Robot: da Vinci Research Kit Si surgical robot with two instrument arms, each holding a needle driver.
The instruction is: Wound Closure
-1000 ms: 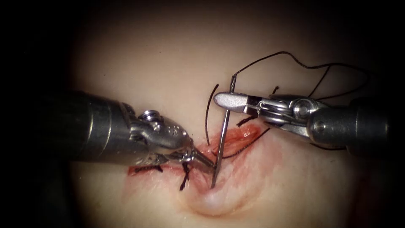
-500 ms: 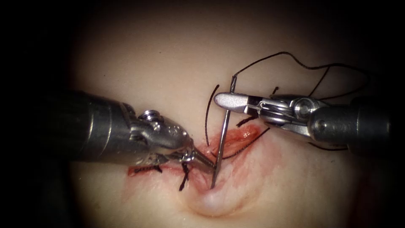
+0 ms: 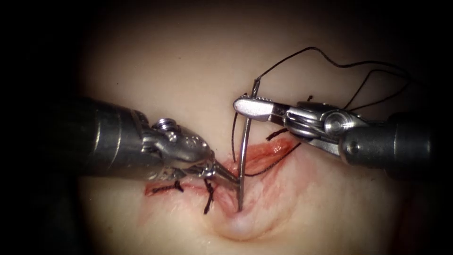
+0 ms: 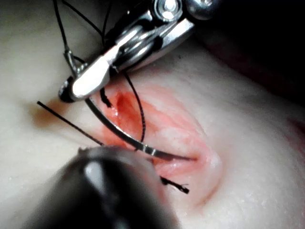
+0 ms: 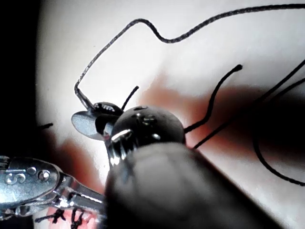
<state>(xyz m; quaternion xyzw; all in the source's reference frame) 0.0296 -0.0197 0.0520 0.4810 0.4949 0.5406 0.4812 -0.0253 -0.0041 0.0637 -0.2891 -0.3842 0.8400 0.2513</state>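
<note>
Pale tissue [image 3: 188, 71] fills the background, with a red cut [image 3: 264, 156] running across it and dark stitches [image 3: 207, 193] on the cut's left part. Right tool [image 3: 245, 105]: fingers clamped on the curved needle [image 3: 243, 156] close to its thread end, just below the eye. Needle hangs steeply down from there, tip at the cut near the raised tissue lip; whether the tip is buried, cannot tell. Left tool [image 3: 231, 178]: fingers look pinched together at the cut edge, touching the needle's lower part; whether they grip tissue or needle, cannot tell. Thread [image 3: 330, 59] loops from the needle's eye up and off to the right. Loose cut thread end [image 3: 233, 127] lies left of the needle. Versus a second ago: right tool has shifted left and slightly up, needle now more upright, left tool nearly unchanged.
</note>
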